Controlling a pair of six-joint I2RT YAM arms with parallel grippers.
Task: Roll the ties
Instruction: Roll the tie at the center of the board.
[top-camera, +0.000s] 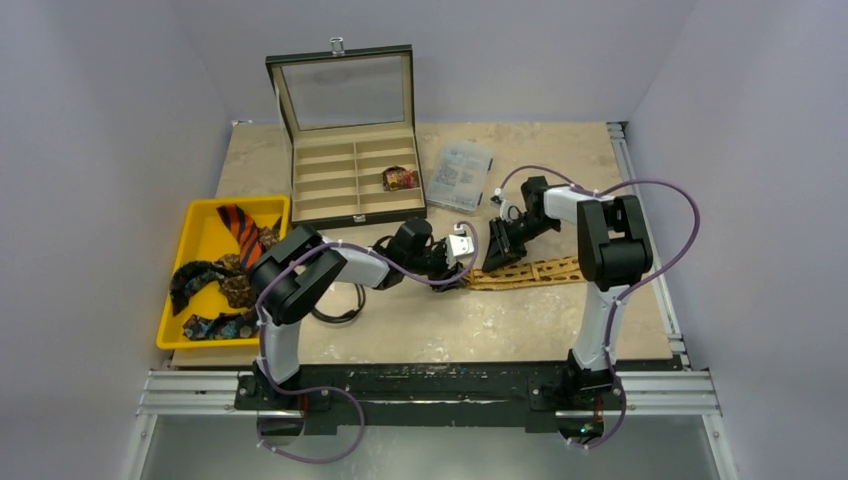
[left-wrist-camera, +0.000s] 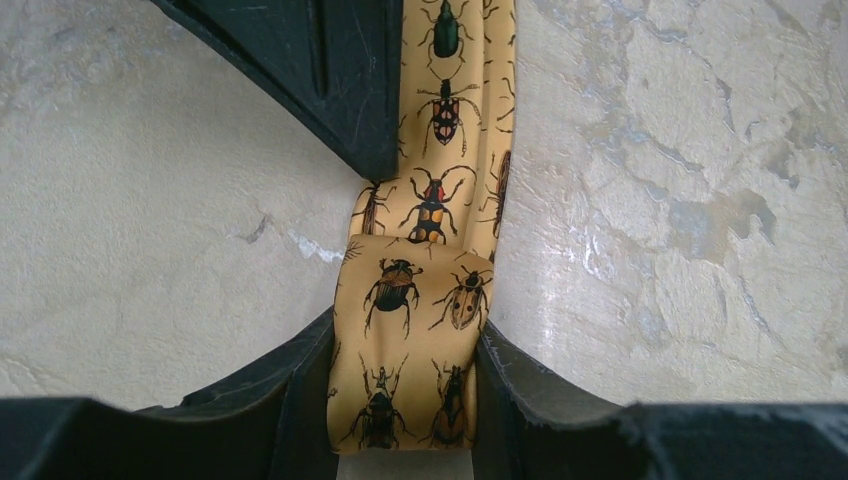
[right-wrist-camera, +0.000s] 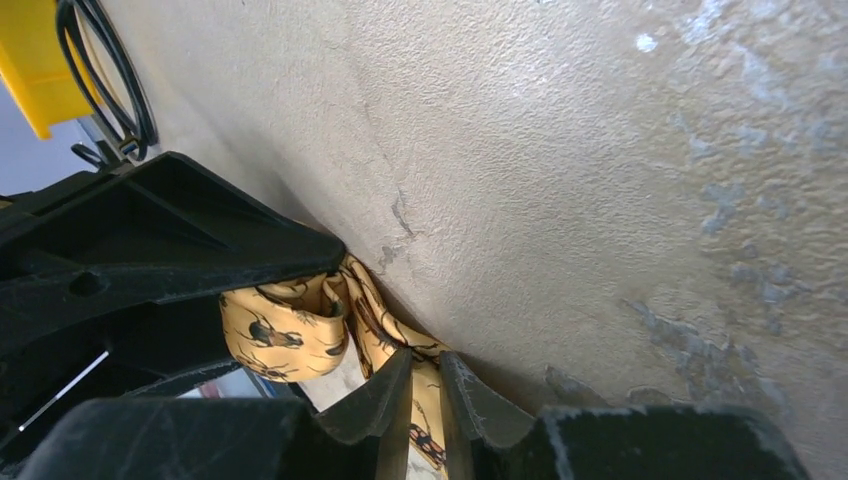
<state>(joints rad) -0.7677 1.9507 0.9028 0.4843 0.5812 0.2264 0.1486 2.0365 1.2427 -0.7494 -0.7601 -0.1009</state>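
Both end effectors (left-wrist-camera: 405, 335) (right-wrist-camera: 425, 370) snug on tie (left-wrist-camera: 445, 110)

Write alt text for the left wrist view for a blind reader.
The left hand grips the folded end of a yellow tie printed with beetles between its black fingers. The tie runs up the picture across a beige stone-patterned table, and another black finger overlaps its left edge at top.

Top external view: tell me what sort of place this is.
Probably a robot lab test cell: bare grey walls box in a beige stone-look tabletop, with two white-and-black robot arms bolted to a black base rail.
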